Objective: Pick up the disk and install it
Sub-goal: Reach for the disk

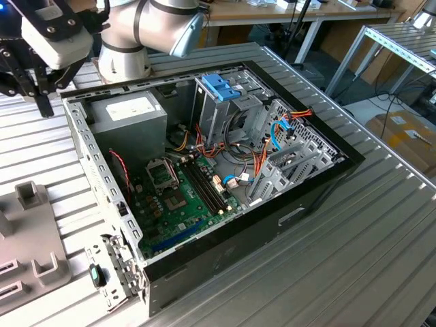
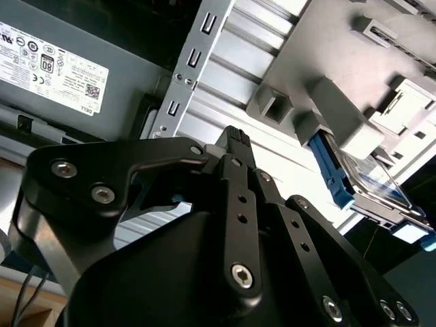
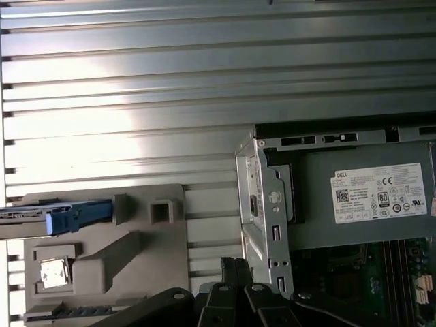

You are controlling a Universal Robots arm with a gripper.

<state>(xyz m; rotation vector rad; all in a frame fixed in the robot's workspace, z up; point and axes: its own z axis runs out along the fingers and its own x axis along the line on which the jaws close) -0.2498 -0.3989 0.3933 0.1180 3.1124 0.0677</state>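
the gripper (image 3: 236, 267) hangs with its fingers pressed together, holding nothing. the disk (image 3: 58, 216) stands on edge in the grey holder (image 3: 170, 245), off to one side, away from the computer case (image 3: 272, 204).

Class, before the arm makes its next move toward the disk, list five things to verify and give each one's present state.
1. Computer case open: ok.
2. Disk seated in grey holder: ok.
3. Gripper over the disk: not ok, it hangs by the case's corner, apart from the disk.
4. Drive cage slot free: cannot tell.
5. Cables clear of the cage: cannot tell.
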